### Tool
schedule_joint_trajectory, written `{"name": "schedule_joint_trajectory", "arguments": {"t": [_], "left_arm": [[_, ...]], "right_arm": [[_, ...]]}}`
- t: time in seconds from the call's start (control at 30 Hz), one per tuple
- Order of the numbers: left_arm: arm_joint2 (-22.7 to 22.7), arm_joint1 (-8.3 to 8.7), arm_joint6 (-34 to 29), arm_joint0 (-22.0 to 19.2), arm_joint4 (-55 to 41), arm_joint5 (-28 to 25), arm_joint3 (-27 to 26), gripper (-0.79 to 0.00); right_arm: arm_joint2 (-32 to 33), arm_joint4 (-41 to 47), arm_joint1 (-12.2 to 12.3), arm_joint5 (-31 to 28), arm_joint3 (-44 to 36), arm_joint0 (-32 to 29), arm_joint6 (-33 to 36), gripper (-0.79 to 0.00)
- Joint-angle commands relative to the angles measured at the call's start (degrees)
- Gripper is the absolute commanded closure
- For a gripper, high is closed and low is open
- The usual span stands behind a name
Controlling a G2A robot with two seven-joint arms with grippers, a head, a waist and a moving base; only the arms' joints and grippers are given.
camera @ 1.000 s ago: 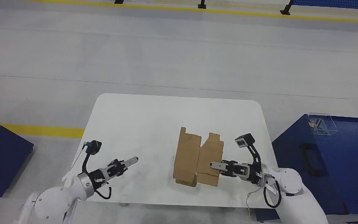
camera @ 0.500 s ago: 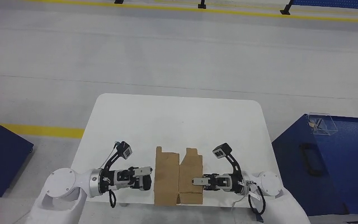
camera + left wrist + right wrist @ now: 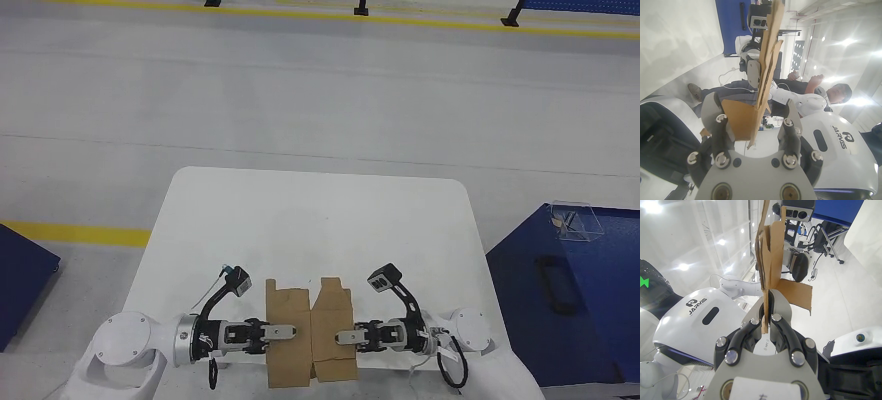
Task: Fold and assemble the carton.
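A flat brown carton [image 3: 308, 330] hangs over the table's front edge, held between my two arms. My right gripper [image 3: 343, 338] is shut on its right edge; in the right wrist view the carton [image 3: 770, 262] stands edge-on, pinched between the two fingers [image 3: 780, 306] of the right gripper [image 3: 766, 309]. My left gripper [image 3: 288, 330] is at the carton's left edge. In the left wrist view the carton [image 3: 762, 79] sits edge-on between the spread fingers [image 3: 709, 106] of the left gripper [image 3: 751, 109], which is open and apart from the cardboard on both sides.
The white table [image 3: 300, 230] stretches away behind the carton. A blue cabinet [image 3: 570, 290] with a clear box [image 3: 572, 220] on it stands off the table's right side. Another blue unit [image 3: 20, 280] stands to the left.
The right gripper has carried the carton leftward and toward the table's front edge. The left arm has swung in from the left until its open fingers straddle the carton's left edge.
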Motion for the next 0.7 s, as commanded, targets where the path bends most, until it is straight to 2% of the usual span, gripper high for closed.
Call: {"name": "schedule_joint_trajectory", "arguments": {"t": [0.0,0.03,0.07,0.1,0.13,0.5,0.6,0.67], "left_arm": [[0.0,-0.01,0.0,0.0,-0.1,0.0,0.0,0.000],[0.0,-0.01,0.0,0.0,-0.1,0.0,0.0,0.000],[0.0,-0.01,0.0,0.0,-0.1,0.0,0.0,0.000],[0.0,-0.01,0.0,0.0,-0.1,0.0,0.0,0.000],[0.0,-0.01,0.0,0.0,-0.1,0.0,0.0,0.000],[-0.1,-0.04,0.7,0.1,-0.4,-0.1,0.1,0.000],[-1.0,-0.34,5.7,1.9,-6.4,-3.8,3.2,0.000],[-1.5,-0.78,11.0,2.9,-10.9,-8.9,4.4,0.000]], "right_arm": [[-0.1,0.0,0.0,0.2,0.1,0.0,0.0,0.000],[-0.1,0.0,0.0,0.2,0.1,0.0,0.0,0.000],[-0.1,0.0,0.0,0.2,0.1,0.0,0.0,-0.234],[-0.1,0.0,0.0,0.2,0.1,0.0,0.0,-0.382],[-0.1,0.0,0.0,0.2,0.1,0.0,0.0,-0.785],[-0.1,0.0,0.0,0.2,0.1,0.0,0.0,-0.785],[-0.1,0.0,0.0,0.2,0.1,0.0,0.0,-0.785],[-0.1,0.0,0.0,0.2,0.1,0.0,0.0,-0.785]]}}
